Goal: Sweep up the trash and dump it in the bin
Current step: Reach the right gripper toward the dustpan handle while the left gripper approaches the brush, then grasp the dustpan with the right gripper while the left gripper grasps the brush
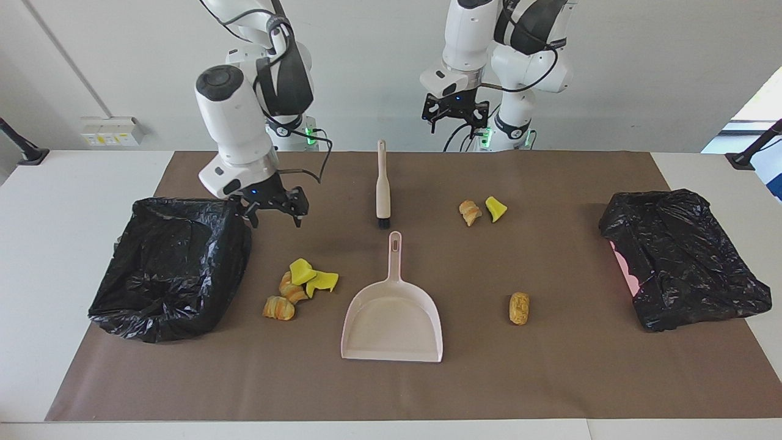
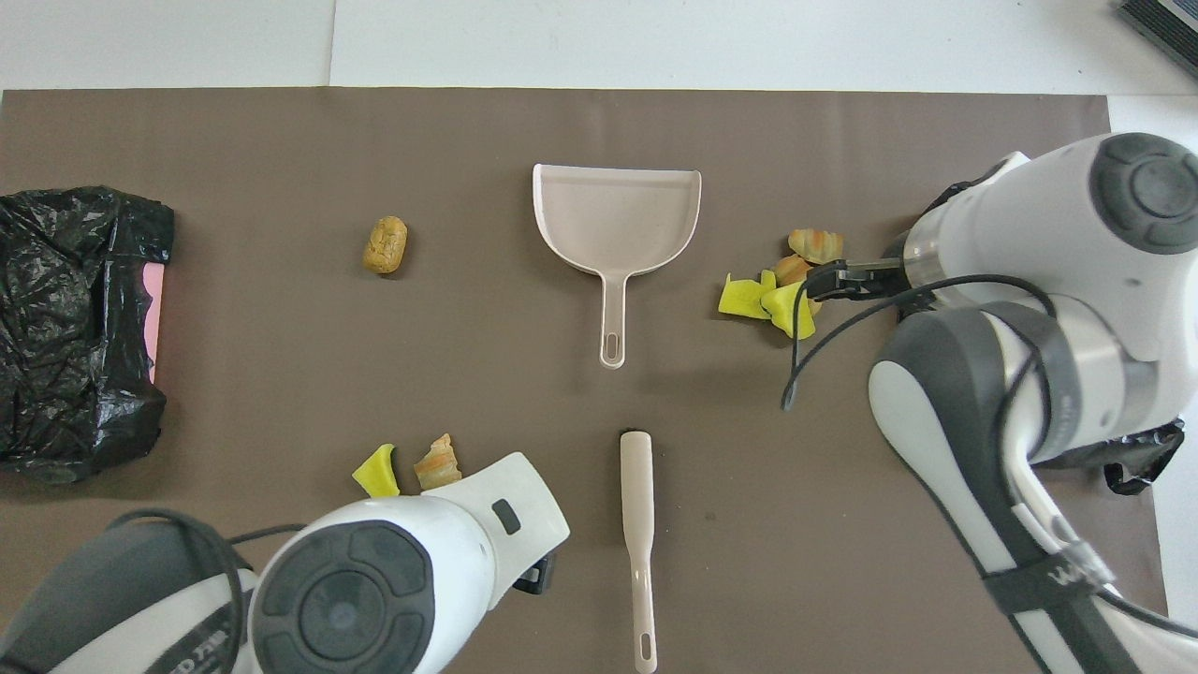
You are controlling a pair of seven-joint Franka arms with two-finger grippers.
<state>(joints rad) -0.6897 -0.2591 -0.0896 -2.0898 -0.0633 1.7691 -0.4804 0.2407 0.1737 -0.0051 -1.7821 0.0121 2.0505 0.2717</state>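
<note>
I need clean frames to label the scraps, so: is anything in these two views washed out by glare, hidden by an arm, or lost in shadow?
Facing view: the crinkled black bin bag shows glossy highlights; shadows are soft, and bright daylight enters at the frame's edge.
Overhead view: the white left arm partly hides the yellow and orange scraps; the right arm covers the other bin.

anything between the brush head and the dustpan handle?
Nothing. Only bare brown mat separates the brush bristles from the dustpan handle tip; the overhead view shows the gap clearly.

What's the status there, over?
Left hand open, over the beige brush handle end. Right hand open, beside the black-bagged bin. Yellow and orange trash scraps unswept; pale pink dustpan untouched.
</note>
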